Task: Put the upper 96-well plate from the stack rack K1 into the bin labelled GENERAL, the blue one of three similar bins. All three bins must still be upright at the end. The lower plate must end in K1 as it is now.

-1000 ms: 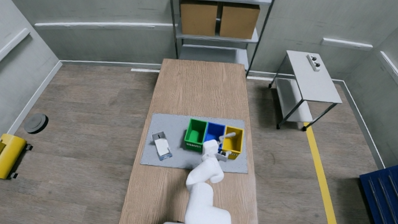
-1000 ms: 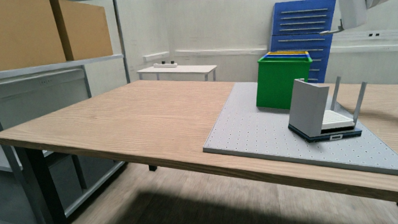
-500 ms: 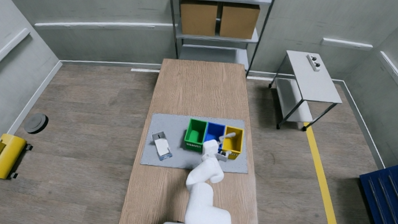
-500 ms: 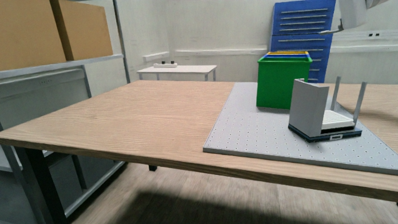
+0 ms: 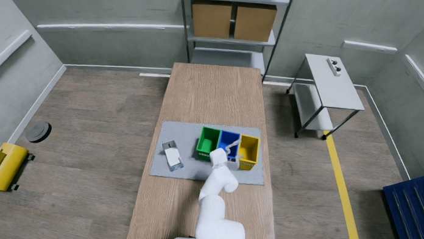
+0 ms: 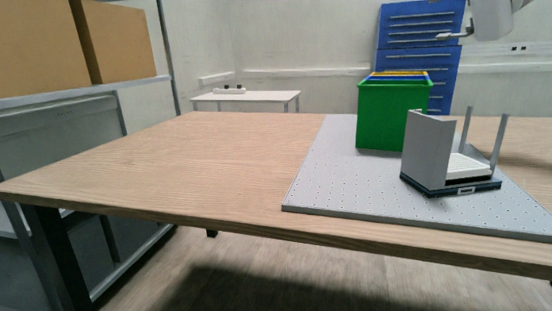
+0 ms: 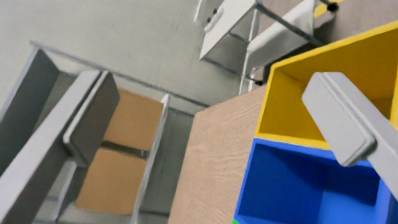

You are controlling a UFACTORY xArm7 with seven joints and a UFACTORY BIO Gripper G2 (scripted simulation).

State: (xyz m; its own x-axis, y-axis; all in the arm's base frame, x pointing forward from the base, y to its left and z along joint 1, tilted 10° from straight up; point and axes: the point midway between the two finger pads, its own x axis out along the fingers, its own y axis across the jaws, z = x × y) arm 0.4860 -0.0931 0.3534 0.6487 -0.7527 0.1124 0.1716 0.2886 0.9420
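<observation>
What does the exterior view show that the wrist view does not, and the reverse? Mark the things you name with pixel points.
Only exterior: the rack (image 6: 428,155) holding a white plate (image 6: 468,164), and the blue drawer cabinet (image 6: 416,29).
Only wrist: the insides of the yellow bin (image 7: 290,107) and blue bin (image 7: 280,180).
Both: the gripper (image 6: 456,36) (image 7: 215,120), cardboard boxes (image 6: 119,41) (image 7: 111,180), wooden table (image 6: 178,159) (image 7: 220,135) and all three bins, at least partly.

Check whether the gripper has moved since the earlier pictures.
Yes: in the top view, the gripper has shifted off the yellow bin toward the blue one.
</observation>
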